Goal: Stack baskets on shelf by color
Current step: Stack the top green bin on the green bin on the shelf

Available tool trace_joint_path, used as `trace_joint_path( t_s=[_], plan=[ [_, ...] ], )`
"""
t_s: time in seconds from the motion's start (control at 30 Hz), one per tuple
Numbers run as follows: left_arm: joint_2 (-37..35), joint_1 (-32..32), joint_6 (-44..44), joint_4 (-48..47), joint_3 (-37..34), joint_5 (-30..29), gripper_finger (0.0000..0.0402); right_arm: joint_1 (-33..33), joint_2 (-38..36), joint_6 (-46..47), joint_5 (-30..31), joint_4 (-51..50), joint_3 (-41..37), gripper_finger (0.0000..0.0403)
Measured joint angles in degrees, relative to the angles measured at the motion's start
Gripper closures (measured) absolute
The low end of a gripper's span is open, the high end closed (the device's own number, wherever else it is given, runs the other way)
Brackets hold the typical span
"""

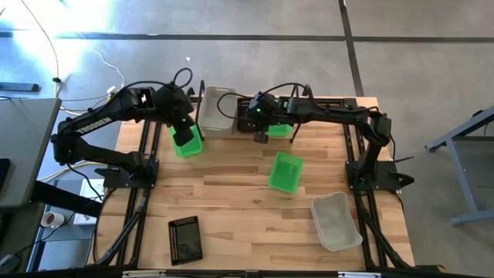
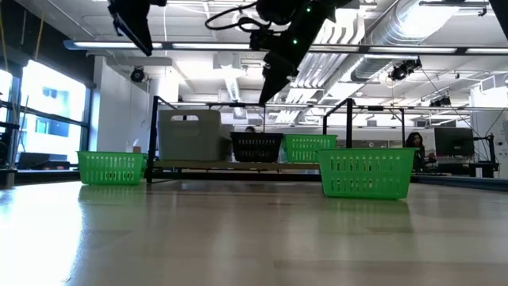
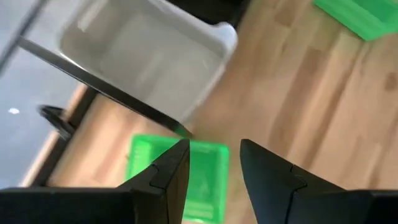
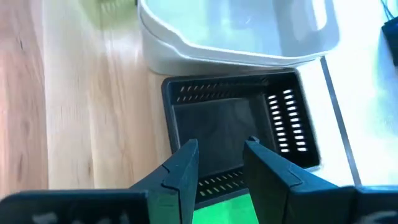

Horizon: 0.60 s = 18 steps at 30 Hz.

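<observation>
My left gripper [image 1: 185, 128] is open and empty, above a green basket [image 1: 187, 144] that rests on the table before the shelf's left end; the basket shows between the fingers in the left wrist view [image 3: 205, 180]. My right gripper [image 1: 261, 133] is open and empty, raised over the shelf [image 2: 238, 165]. On the shelf stand a whitish basket [image 1: 217, 110], a black basket [image 4: 239, 121] and a green basket [image 2: 309, 147]. In the low view both grippers hang well above the baskets, the left [image 2: 143, 40] and the right [image 2: 268, 87].
On the table stand a second green basket [image 1: 286, 171] at the middle, a whitish basket [image 1: 336, 222] at the near right and a black basket [image 1: 184, 239] at the near left. Bare wood lies between them. The shelf's black frame uprights [image 2: 155, 135] stand at its ends.
</observation>
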Motion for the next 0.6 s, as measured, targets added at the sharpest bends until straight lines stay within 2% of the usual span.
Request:
trace_joint_path(
  t_s=[0.27, 0.4, 0.6],
  plan=[
    [-3.27, -3.79, -6.44, 1.09, -10.98, 2.89, 0.027, 0.0, -0.76, 3.26, 1.91, -0.12, 0.02, 0.0289],
    [-4.84, -4.81, -15.27, 1.63, -15.14, 2.19, 0.027, 0.0, -0.78, 5.76, 1.69, -0.14, 0.02, 0.0289],
    [-6.82, -5.4, -33.07, 1.62, -19.43, -2.89, 0.027, 0.15, -0.8, 9.97, 0.12, -0.72, 0.02, 0.0289]
  ],
)
